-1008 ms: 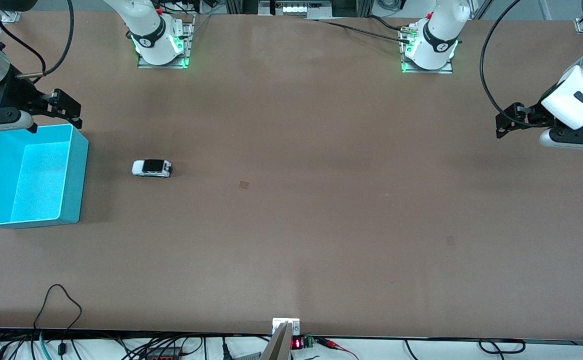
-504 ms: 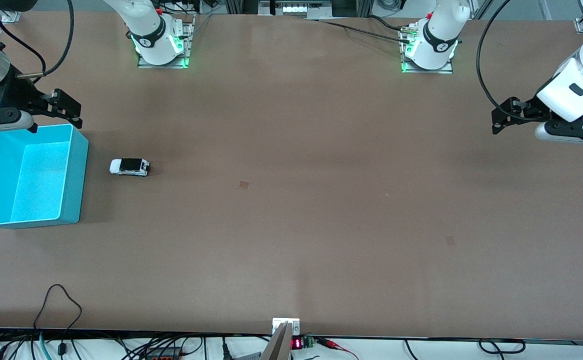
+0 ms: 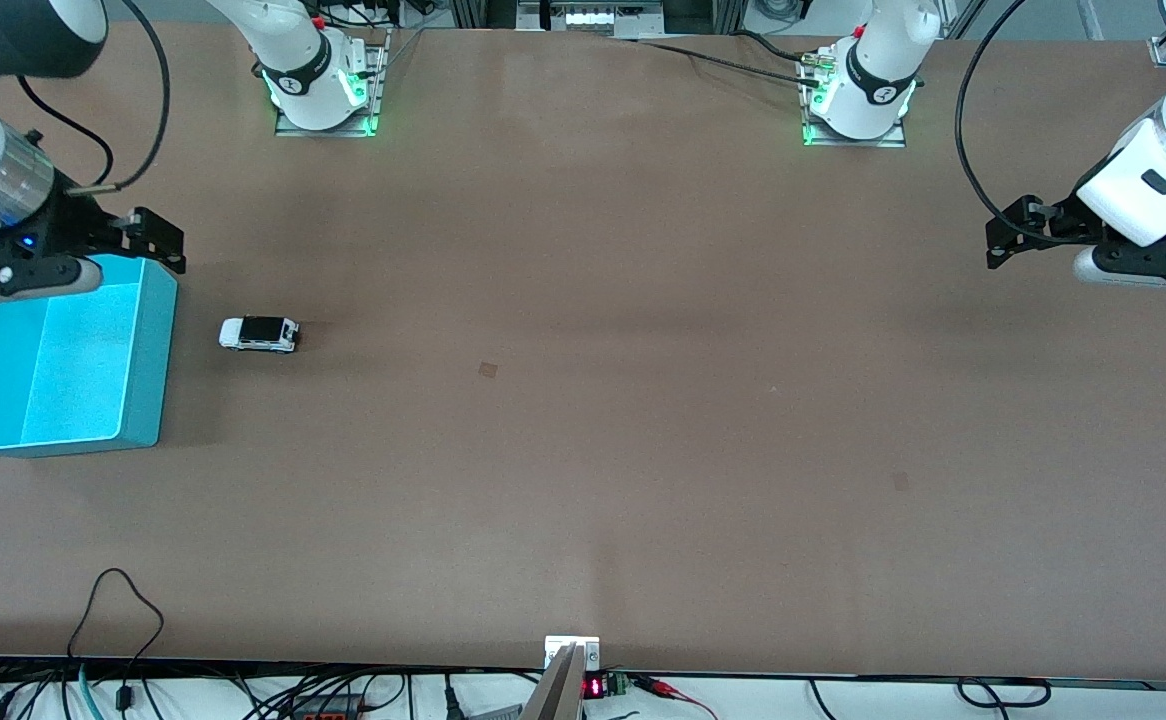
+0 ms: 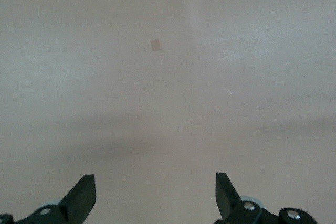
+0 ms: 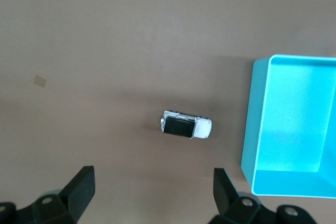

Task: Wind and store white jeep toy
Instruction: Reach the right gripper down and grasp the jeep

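The white jeep toy [image 3: 259,334] sits on its wheels on the table [image 3: 583,450] just beside the turquoise bin [image 3: 148,370], handy for the empty, spread-fingered right gripper [image 3: 158,240] over the bin's corner, while the left gripper [image 3: 1005,243], likewise spread, waits at its own end.

My table [image 3: 583,400] is evenly, softly lit from overhead; faint broad shadow bands cross it. Green glow marks my bases at twelve o'clock. Both wrist views look hazy.
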Controlling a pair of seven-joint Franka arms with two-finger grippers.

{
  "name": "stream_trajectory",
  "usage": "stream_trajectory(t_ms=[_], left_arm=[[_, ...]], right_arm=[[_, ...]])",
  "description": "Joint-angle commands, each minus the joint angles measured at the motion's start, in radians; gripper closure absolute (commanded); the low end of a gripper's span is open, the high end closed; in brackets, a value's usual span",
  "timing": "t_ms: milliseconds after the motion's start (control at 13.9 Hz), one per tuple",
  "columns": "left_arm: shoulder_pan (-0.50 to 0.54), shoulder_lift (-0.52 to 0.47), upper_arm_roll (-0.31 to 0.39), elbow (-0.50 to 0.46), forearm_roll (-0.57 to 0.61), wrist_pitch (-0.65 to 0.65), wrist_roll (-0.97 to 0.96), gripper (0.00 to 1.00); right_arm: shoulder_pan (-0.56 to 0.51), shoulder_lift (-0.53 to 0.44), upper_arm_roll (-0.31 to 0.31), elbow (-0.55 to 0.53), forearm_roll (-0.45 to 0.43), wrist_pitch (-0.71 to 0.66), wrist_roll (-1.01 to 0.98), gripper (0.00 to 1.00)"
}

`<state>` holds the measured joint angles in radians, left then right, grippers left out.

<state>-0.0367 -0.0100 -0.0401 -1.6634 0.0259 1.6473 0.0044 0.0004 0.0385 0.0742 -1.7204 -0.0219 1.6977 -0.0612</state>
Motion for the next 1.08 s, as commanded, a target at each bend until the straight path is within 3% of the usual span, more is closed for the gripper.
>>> stream_trajectory(t_ms=[0, 504, 792, 1008], left_arm=[[-0.006, -0.018, 0.009, -0.013, -0.015, -0.004, -0.006, 0.00], [-0.006, -0.018, 0.005, -0.012, -0.012, -0.009, -0.004, 0.00], [-0.006, -0.018, 0.003, -0.012, -0.012, -0.009, -0.001, 0.00], [-0.006, -0.018, 0.002, -0.012, -0.012, -0.011, -0.006, 0.00]], right_arm=[[-0.003, 0.066, -0.005, 0.009, -0.007, -0.064, -0.052, 0.00], [0.006, 0.083, -0.005, -0.115, -0.016, -0.021, -0.412, 0.00], [-0.005, 0.052, -0.010, -0.290, -0.016, 0.178, -0.642, 0.00], [-0.032, 0.040, -0.010, -0.442, -0.016, 0.401, -0.871, 0.00]])
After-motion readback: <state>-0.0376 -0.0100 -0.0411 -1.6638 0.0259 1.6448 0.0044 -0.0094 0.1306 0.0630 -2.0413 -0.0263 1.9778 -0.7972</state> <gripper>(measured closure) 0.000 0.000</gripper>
